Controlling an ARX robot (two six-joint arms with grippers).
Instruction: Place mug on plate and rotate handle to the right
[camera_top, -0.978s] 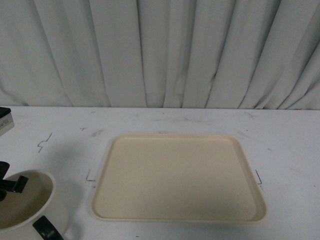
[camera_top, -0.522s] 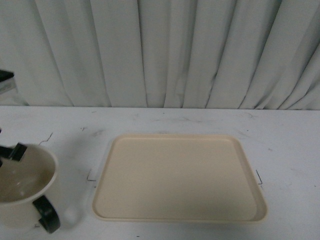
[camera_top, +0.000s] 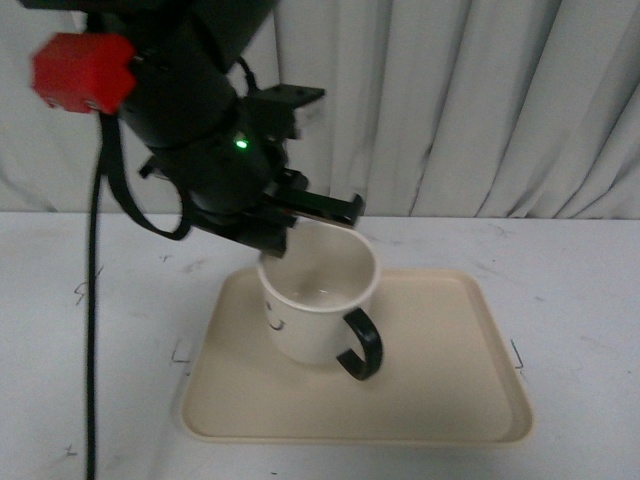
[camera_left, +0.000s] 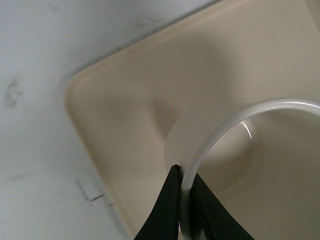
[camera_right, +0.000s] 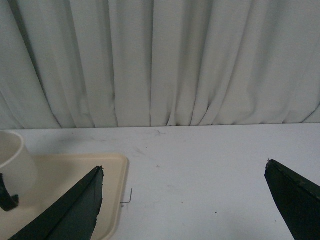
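A red block sits on the left arm at the far left of the front view. A black cable drops from it towards the white counter. Further along the arm a small green light glows, just above the left claw.

That claw is clamped on the rim of the mug, one finger inside the cup and one outside. The left wrist view shows the pinch up close, with the fingers of the claw pressed tight on the pale rim of the mug.

The mug hangs right under the claw, over the left half of the plate. Its base is at the plate's surface, though I cannot tell whether it actually touches. Part of a black printed face shows on the cup's wall below the claw. The handle is on the side of the mug across from the claw, pointing to the front and right.

The plate lies flat on the counter, reaching well past the claw on both sides.

The right claw shows only in its own wrist view. Its fingers are spread wide with nothing between them, and bare counter lies below. Beyond one finger, a corner of the plate and the edge of the mug are in sight.
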